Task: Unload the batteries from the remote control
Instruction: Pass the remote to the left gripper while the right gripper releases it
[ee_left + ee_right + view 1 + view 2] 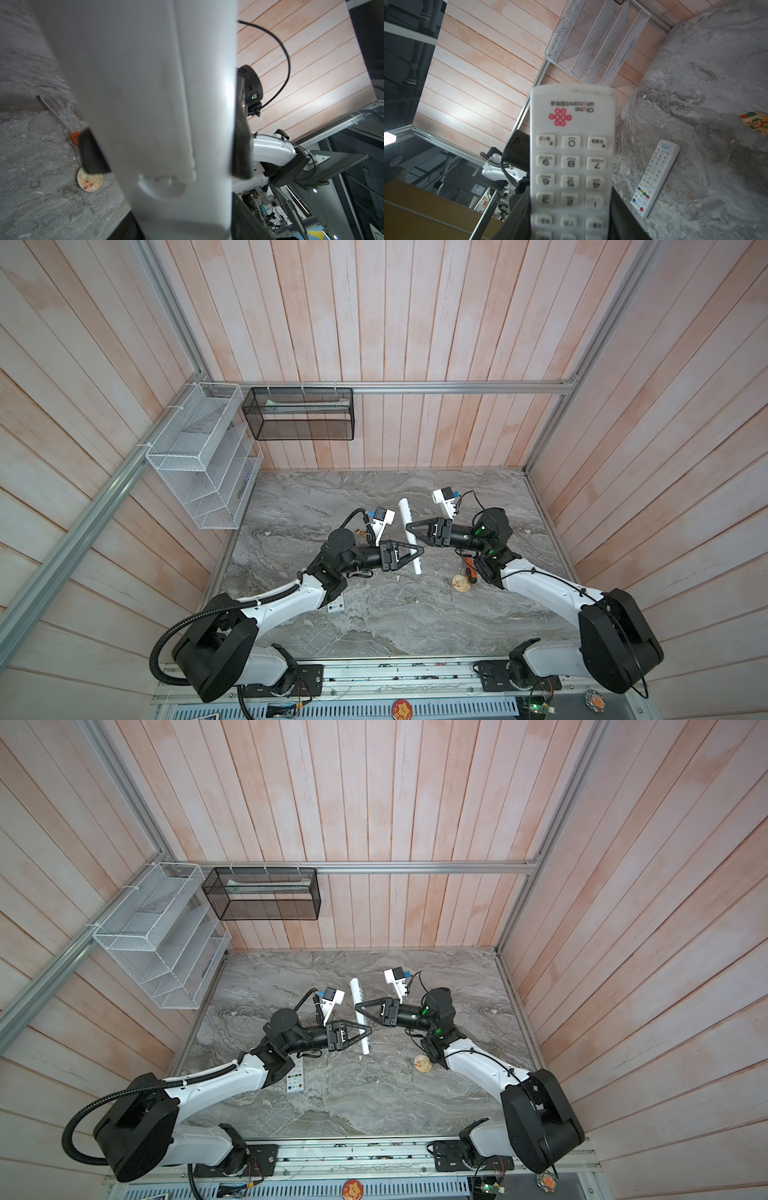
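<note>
Over marble table (374, 614), left gripper (419, 550) and right gripper (409, 527) both pinch the remote (404, 512) (cover (135, 104) on).

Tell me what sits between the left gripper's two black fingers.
The long white plastic remote control, back side toward the camera, fills that gap; the left wrist view shows it.

The left gripper (420, 549) and right gripper (409, 526) are clasping a white remote (404, 510) over mid-table, blocking passage across the middle. A second remote (296, 1080) is lying beneath the left arm (291, 597), while a screwdriver (470, 570) and round badge (460, 583) are crowding the right arm (540, 585). The marble table (374, 626) is lying open toward the back wall (415, 427) and the near edge.
</note>
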Tool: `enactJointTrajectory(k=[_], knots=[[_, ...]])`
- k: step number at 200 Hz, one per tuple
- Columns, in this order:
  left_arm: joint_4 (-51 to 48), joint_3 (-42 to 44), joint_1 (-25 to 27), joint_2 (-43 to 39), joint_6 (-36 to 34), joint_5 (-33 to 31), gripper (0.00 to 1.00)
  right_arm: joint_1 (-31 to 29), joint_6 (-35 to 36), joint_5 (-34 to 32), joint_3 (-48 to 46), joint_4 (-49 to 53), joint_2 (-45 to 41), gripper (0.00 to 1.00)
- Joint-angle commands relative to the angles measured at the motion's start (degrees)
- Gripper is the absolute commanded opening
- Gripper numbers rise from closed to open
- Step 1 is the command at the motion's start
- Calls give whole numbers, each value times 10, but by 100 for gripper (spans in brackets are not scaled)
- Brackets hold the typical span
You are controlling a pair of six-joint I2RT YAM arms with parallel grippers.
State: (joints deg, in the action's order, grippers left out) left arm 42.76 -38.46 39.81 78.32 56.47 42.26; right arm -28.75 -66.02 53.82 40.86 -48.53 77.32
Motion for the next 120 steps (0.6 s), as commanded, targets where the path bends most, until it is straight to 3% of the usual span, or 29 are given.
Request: enactJointTrajectory(k=[1,14,39,63,84,102,120], knots=[[11,-10,2,0,-17,-4,40,-3,7,-15,-5,-7,-17,42],[-13,-11,2,-7,-28,-7,30,-2,9,-16,-7,-6,-19,43],[-67,-20,2,-22,-55,-14,29,-3,17,-17,-5,8,-23,50],[-171,-44,0,-38,-108,-24,29,3,57,-18,10,73,-36,70],[-338,-93,-5,-46,-191,-46,29,29,144,-46,46,246,-68,97],[-510,-152,-5,-38,-289,-94,29,48,225,-95,91,424,-95,98],[-649,-212,-4,-21,-386,-152,29,65,285,-101,138,558,-106,98]])
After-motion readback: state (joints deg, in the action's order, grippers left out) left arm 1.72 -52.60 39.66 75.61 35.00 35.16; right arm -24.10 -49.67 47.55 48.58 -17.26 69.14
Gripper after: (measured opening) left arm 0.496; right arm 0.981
